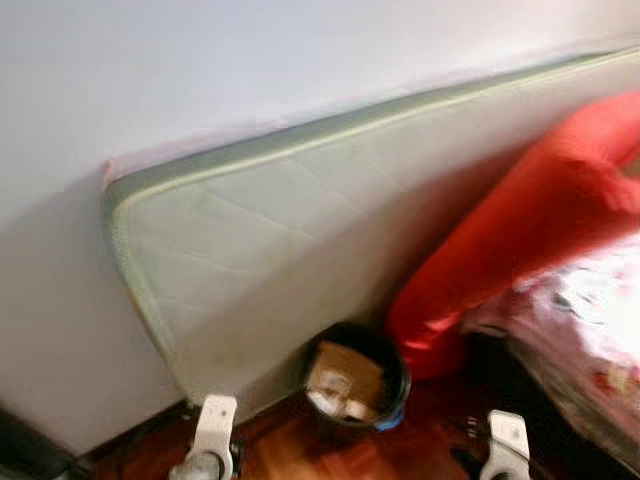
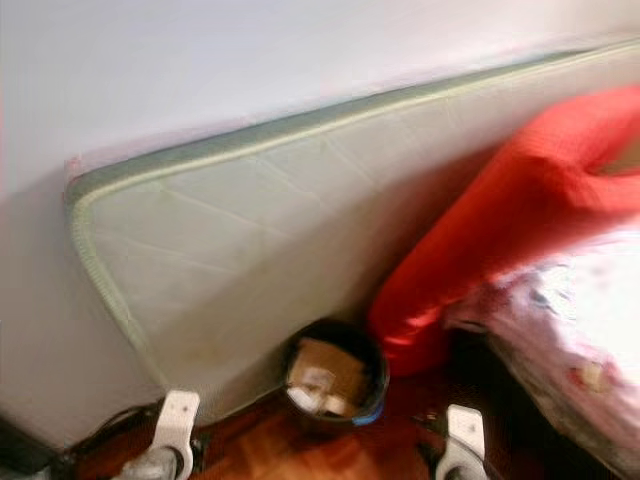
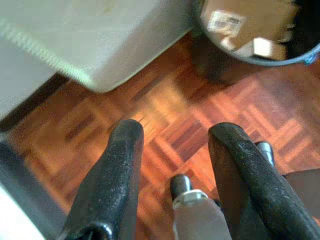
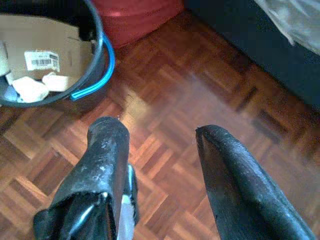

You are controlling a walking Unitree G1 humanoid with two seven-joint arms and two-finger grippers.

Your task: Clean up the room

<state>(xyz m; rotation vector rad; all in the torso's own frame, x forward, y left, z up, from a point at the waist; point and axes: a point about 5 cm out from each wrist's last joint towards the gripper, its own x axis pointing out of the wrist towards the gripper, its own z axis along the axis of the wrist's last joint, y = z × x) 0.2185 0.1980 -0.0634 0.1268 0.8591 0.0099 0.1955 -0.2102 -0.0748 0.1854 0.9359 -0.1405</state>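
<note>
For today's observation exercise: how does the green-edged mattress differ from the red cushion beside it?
The mattress is pale grey-green, flat and quilted, with a green piped edge; the red cushion is plain bright red and plump. The mattress stands on its long edge against the wall; the cushion stands between the mattress and the bed. The mattress is far longer than the cushion. Both reach the parquet floor beside the black bin.
</note>
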